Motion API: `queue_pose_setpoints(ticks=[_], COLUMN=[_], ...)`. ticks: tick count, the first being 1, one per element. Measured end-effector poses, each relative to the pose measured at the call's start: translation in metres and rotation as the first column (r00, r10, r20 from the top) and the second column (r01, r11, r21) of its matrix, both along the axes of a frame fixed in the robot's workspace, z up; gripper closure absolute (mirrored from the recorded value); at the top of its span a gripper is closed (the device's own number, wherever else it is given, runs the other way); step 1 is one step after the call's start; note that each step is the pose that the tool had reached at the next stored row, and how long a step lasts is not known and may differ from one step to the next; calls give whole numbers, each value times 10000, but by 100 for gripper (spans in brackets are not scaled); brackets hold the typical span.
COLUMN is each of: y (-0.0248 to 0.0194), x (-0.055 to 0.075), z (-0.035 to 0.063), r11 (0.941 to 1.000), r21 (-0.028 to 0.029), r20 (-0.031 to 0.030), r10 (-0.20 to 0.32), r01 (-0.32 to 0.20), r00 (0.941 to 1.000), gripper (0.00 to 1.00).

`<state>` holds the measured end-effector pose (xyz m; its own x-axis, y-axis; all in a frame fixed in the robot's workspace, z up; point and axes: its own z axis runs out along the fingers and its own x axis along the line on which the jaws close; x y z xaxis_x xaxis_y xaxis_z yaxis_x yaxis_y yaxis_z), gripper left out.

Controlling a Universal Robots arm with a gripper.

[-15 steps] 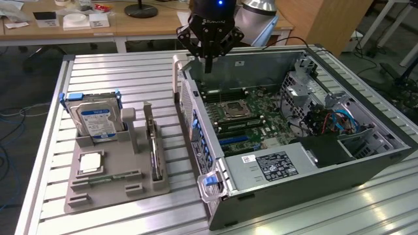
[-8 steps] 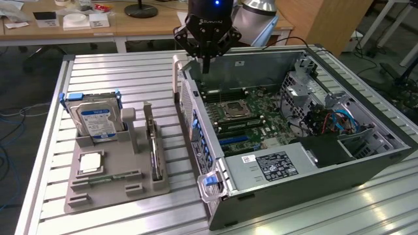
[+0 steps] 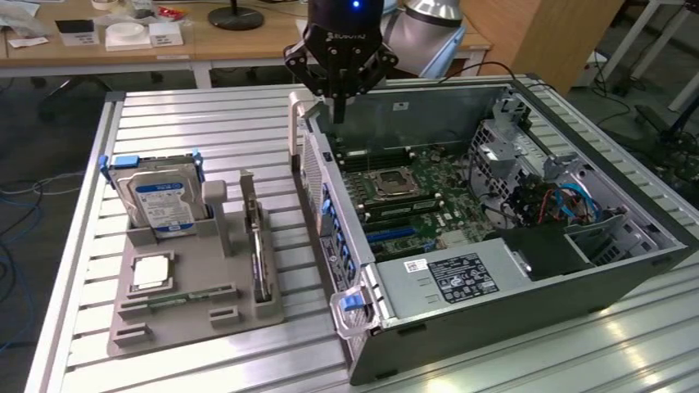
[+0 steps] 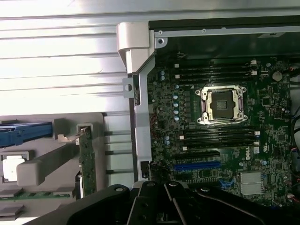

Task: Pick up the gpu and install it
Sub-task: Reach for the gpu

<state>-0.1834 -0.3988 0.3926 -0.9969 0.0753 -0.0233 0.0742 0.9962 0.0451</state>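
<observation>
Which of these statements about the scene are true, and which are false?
1. The grey metal computer case lies open, showing its green motherboard. True.
2. The thin green circuit card stands on edge in the grey plastic holder. True.
3. The black end effector grips that card. False: it is shut on nothing, above the case wall.
4. The silver hard drive in a blue frame sits inside the case. False: it stands in the holder.

A lab or workshop: an open computer case point(image 3: 525, 315) sits beneath the fingers point(image 3: 339, 106) on a slatted metal table point(image 3: 186, 123), wooden office desks point(image 3: 202, 39) beyond them.
</observation>
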Motion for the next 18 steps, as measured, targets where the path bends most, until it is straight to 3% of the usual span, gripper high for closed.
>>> queue_pose_setpoints(ticks=[18], y=[2], x=[-183], z=[-3], r11=[10000], r21=[0], r20=[0], r10=[0], r01=[0], r00=[10000], gripper=[89])
